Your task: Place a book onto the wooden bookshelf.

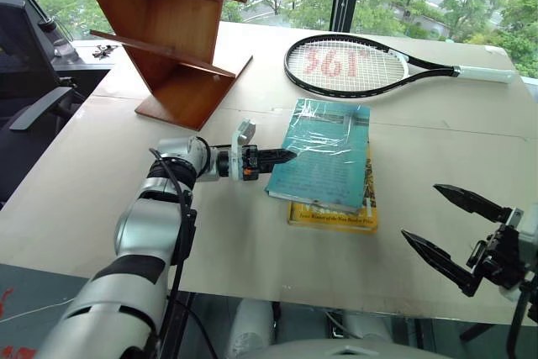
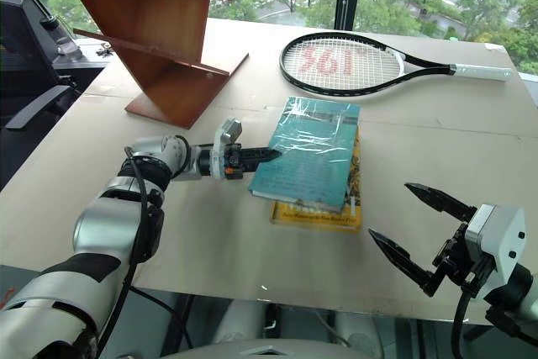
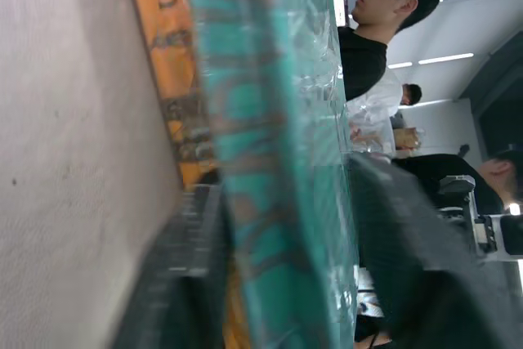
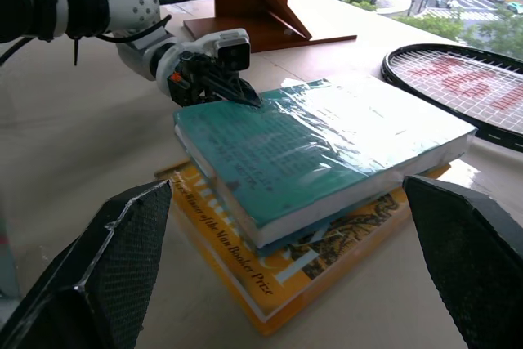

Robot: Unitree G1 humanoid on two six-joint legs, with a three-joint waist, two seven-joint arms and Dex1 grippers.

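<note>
The left end effector point(image 1: 282, 156) is clamped on the teal book's point(image 1: 324, 155) left edge.

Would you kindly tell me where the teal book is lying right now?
In the left eye view the teal book lies mid-table on top of the yellow book, in front of the tennis racket, with the left end effector at its left edge.

Left arm point(image 1: 155, 224): silver shells, black joint bands, black cable looped along it. Wrist has white bracket, small orange mark. Left gripper point(image 1: 282, 156): two black pointed fingers. Right gripper point(image 1: 445, 229): black tapered fingers on white block, black cable.
</note>
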